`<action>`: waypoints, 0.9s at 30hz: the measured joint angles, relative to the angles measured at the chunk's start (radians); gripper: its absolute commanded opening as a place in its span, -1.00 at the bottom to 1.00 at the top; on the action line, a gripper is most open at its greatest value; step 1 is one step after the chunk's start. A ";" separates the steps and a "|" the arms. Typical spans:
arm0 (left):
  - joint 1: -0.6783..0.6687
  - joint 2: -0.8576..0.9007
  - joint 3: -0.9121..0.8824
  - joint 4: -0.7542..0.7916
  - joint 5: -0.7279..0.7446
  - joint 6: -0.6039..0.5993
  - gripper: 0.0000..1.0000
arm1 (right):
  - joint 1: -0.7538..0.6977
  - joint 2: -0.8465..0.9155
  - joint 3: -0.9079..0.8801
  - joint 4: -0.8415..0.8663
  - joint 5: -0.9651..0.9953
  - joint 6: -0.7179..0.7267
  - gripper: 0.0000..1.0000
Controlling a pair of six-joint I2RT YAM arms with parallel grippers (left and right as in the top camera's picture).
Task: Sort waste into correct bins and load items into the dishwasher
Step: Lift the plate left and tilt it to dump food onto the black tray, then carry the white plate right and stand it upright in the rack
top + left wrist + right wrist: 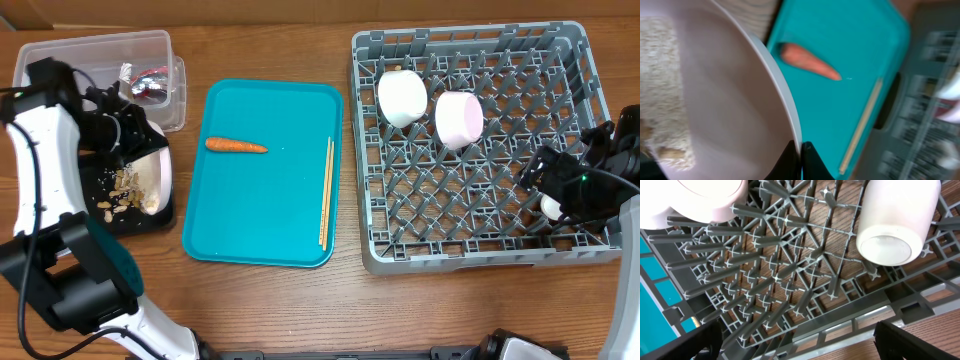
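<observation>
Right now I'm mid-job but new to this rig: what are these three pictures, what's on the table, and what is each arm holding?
You have two robot arms, each ending in a two-finger gripper. The wide picture looks down from above the table; the other two come from cameras on each wrist.

Seen from above, the teal tray in the middle carries a carrot and a pair of wooden chopsticks. At far left, the clear tub holds a crumpled wrapper. The grey dish rack on the right holds two white bowls and a small white cup.

The left gripper is shut on the rim of a white plate, tilted over the black tray, where food scraps lie. The right gripper is open, holding nothing, over the rack.
</observation>
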 measured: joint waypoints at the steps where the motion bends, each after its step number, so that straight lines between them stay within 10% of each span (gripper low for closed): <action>1: 0.018 0.000 0.000 -0.004 0.042 0.014 -0.91 | 0.000 0.000 0.000 0.000 0.000 0.000 1.00; 18: 0.297 0.000 0.003 -0.202 0.489 0.352 -0.92 | 0.000 0.000 0.000 -0.002 0.003 0.000 1.00; 27: 0.325 0.000 0.003 -0.205 0.487 0.364 -0.92 | 0.000 0.000 0.000 -0.004 0.003 -0.001 1.00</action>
